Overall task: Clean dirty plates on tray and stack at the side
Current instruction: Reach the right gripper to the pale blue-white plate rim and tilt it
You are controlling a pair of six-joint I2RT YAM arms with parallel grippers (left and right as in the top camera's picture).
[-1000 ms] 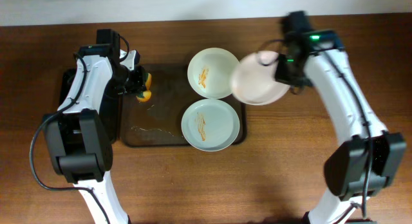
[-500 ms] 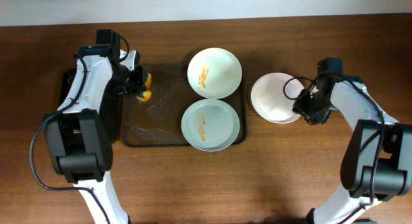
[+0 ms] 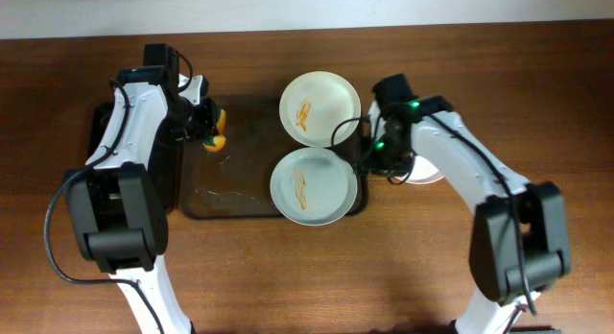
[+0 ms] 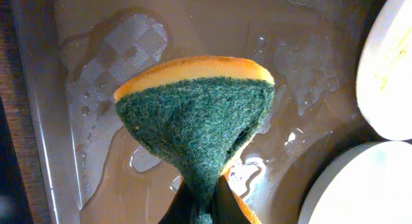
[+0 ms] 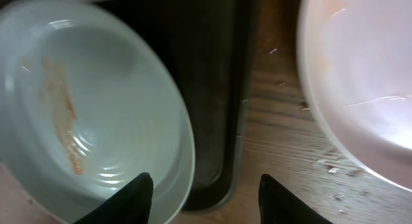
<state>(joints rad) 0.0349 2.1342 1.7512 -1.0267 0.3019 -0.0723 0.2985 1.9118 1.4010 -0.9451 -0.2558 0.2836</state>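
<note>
White and wiped clean, one plate [image 3: 428, 171] now lies on the worktop [image 3: 480, 65] right of centre, off the tray [image 3: 240, 132]. Half a second ago the right arm [image 3: 460, 161] was beside it. It has since swung left, and its jaws, apart and empty, straddle the tray's right rim by the lower plate [image 3: 313, 185]. That reads as one done, two to go.

Count: three plates, two of them streaked orange on the tray, the lower plate and the upper plate [image 3: 319, 108]; one tray; one sponge [image 4: 196, 121], clamped in the left arm's [image 3: 134, 113] jaws over the tray's upper left.
</note>
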